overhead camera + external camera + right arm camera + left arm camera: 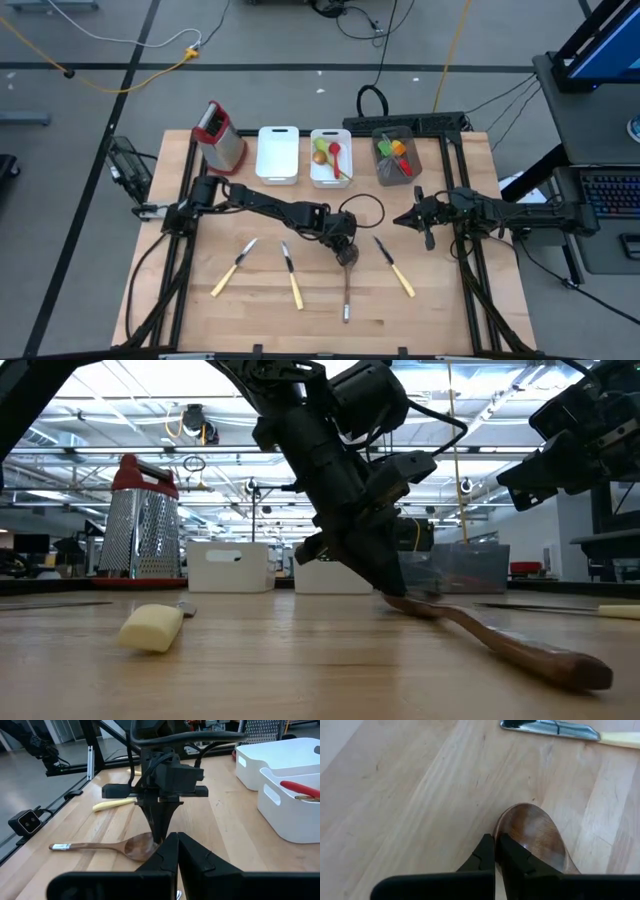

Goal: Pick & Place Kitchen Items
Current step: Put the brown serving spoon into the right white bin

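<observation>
A wooden spoon [346, 290] lies at mid-table with its handle pointing to the near edge. My left gripper [346, 250] stands over the spoon's bowl [535, 835], shut on it. Three cream-handled knives [233, 268] [291, 275] [395, 265] lie flat on the wood around it. Red, green and orange utensils sit in a white tray [330, 172] and a grey tray [397, 172] at the far side. My right gripper [413, 220] hangs shut above the table's right part, touching nothing. My left gripper pinches the rim of the spoon's bowl [499, 831] between its two fingertips [485, 854]. The fingers come steeply from above, slanting from the table's left [159, 832]. The spoon's handle end [590, 670] rests on the table, toward the near edge.
A red-topped metal grater [220, 135] stands at the far left. An empty white tray [278, 152] sits beside it. Bare wood lies along the near edge between the knives.
</observation>
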Robot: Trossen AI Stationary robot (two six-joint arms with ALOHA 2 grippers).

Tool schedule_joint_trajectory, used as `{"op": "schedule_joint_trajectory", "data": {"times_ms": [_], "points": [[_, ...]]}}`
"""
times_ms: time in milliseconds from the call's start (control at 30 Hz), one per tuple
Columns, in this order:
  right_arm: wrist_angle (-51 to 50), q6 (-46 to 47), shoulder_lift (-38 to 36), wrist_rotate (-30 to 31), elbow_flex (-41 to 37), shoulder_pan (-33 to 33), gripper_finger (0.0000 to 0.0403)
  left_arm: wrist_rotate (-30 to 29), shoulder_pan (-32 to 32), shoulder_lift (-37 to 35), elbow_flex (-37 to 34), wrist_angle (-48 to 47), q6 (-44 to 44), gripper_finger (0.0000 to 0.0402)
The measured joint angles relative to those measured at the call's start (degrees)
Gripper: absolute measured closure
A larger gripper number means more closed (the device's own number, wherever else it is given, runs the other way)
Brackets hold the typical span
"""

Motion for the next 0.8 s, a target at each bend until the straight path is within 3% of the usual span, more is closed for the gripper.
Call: {"op": "schedule_joint_trajectory", "data": {"times_ms": [800], "points": [[-0.04,-0.22,0.02,-0.02,0.00,0.00,0.0403,-3.51,3.58,-8.34,0.07,-2.91,1.59,0.0401]]}}
